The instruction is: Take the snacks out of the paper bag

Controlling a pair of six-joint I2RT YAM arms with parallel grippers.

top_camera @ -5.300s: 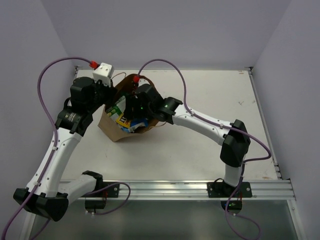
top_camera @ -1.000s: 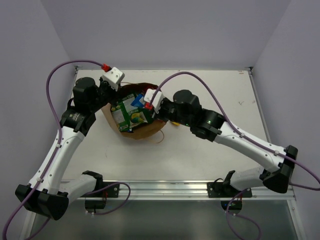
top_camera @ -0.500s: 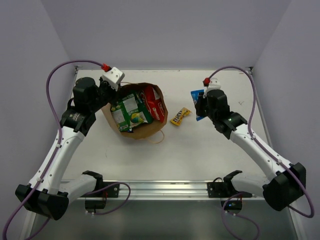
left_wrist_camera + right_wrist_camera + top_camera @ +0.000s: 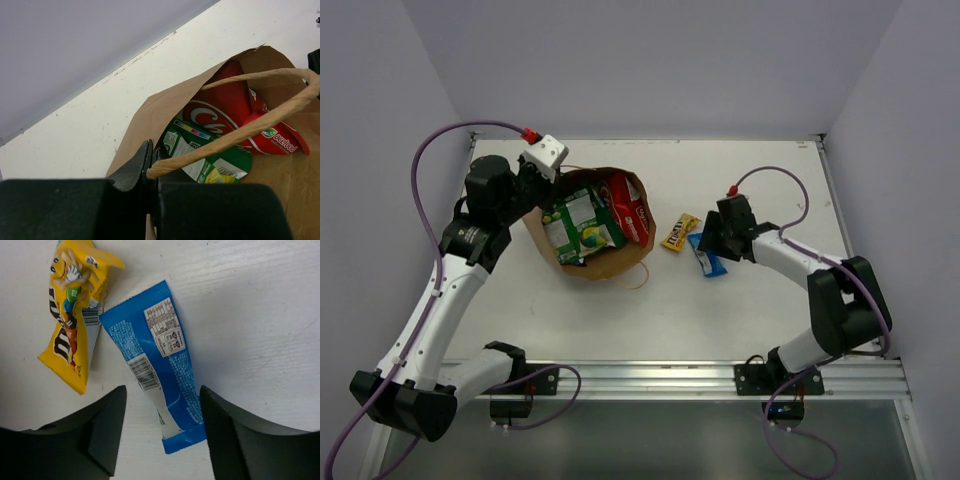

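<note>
The brown paper bag [image 4: 603,262] lies tipped open on the table, left of centre. Inside it show a red chip bag [image 4: 631,207] and a green packet [image 4: 578,224]; both also show in the left wrist view, the red bag [image 4: 227,107] and the green packet [image 4: 200,150]. My left gripper [image 4: 534,190] is shut on the bag's twisted paper handle [image 4: 235,135] at the rim. A yellow pack [image 4: 678,232] and a blue pack [image 4: 706,253] lie flat on the table right of the bag. My right gripper [image 4: 161,412] is open just above the blue pack [image 4: 155,360], beside the yellow pack [image 4: 72,347].
The white table [image 4: 740,310] ends at a metal rail along the near edge [image 4: 720,375]. Purple walls stand at the back and both sides. A purple cable [image 4: 440,140] loops over the left arm.
My right gripper carried the blue pack from the bag to the right, lowered it beside the yellow pack and let it go. The left gripper kept its hold on the bag handle.
</note>
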